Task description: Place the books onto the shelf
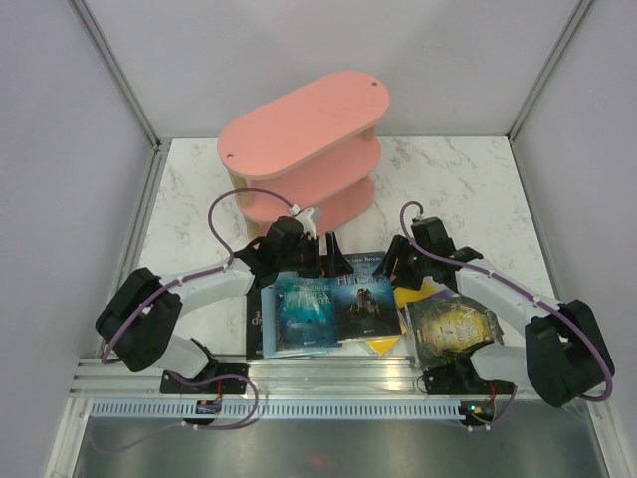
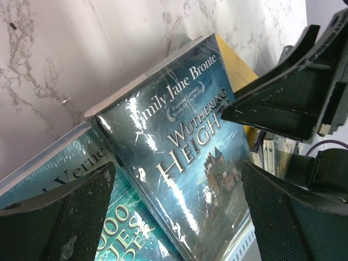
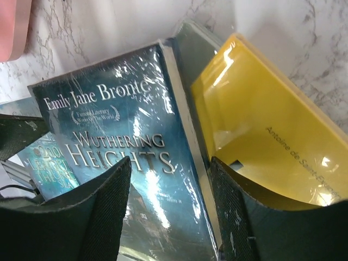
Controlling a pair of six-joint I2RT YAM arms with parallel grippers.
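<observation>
We see a robotics lab cell: plain panel walls (image 1: 448, 60) enclose a marble-patterned table (image 1: 468, 179) edged by an aluminium rail (image 1: 338, 376).

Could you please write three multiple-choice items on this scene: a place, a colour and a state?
1. Where does the pink three-tier shelf with oval boards stand?
A) beyond the books
B) between the arm bases
C) atop the books

2. What colour is the thin paperback at the right edge of the dark Wuthering Heights paperback?
A) red
B) yellow
C) white

3. How is the left gripper?
A) shut on a book
B) wide open
C) unseen

Answers: 1A, the top view shows it past the books; 2B, the right wrist view shows its yellow cover; 3B, the left wrist view shows its fingers spread apart.
</observation>
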